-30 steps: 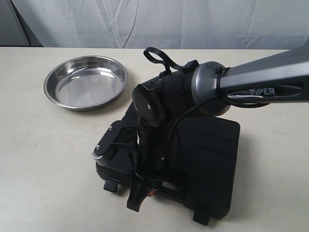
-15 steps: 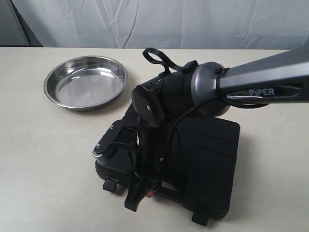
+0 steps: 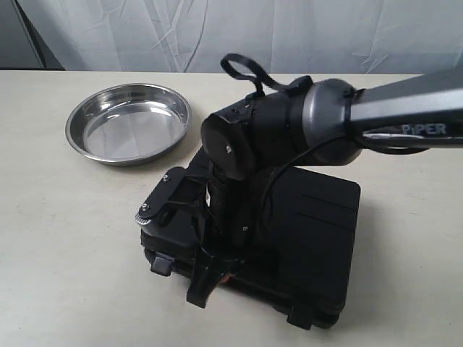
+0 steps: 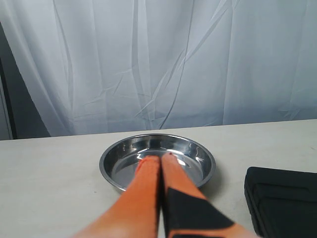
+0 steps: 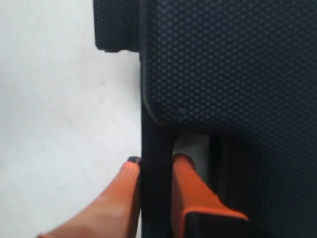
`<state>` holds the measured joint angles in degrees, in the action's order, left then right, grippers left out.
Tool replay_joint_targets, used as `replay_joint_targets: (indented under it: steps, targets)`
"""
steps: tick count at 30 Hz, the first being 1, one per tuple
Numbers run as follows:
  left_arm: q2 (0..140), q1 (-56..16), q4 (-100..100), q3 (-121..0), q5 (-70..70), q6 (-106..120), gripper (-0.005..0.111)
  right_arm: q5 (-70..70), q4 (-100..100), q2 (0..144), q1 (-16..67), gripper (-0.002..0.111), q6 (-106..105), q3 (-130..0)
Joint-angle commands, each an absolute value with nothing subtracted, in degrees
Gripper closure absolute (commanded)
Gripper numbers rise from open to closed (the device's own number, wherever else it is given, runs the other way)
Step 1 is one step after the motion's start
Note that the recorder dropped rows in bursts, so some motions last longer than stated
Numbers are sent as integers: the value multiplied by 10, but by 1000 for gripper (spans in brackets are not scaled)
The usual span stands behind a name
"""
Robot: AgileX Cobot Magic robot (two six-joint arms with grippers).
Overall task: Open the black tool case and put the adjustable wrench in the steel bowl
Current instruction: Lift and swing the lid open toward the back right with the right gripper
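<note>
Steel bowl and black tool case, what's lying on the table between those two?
Nothing; that stretch is bare table, separating the steel bowl from the black tool case. The left wrist view shows it plainly.

1 steel bowl (image 3: 129, 127), 1 tool case (image 3: 318, 238)

Left claw (image 4: 159, 157) pinched closed, tips overlapping steel bowl (image 4: 202, 159) mid-frame on bench (image 4: 49, 173), black tool case (image 4: 282, 198) at frame edge, white curtain (image 4: 173, 59) behind.

The grey-and-black arm (image 3: 391, 108) bears white PIPER lettering, a looping black cable (image 3: 251, 72) and orange, black-padded fingers (image 5: 193, 193).
</note>
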<state>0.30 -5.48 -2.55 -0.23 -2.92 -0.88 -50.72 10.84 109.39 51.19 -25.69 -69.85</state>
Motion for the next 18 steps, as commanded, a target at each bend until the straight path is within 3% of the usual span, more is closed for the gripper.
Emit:
replay_joint_targets:
  steps: [1, 8, 18]
  targets:
    - [0, -59, -22, 0, -29, -9, 107, -506, 107, 1055, 511, 108, -253, -700]
    - [0, -59, -22, 0, -29, -9, 107, -503, 58, 1003, 511, 108, -234, -700]
    - [0, -59, -22, 0, -29, -9, 107, -506, -197, 912, 477, 109, -64, -714]
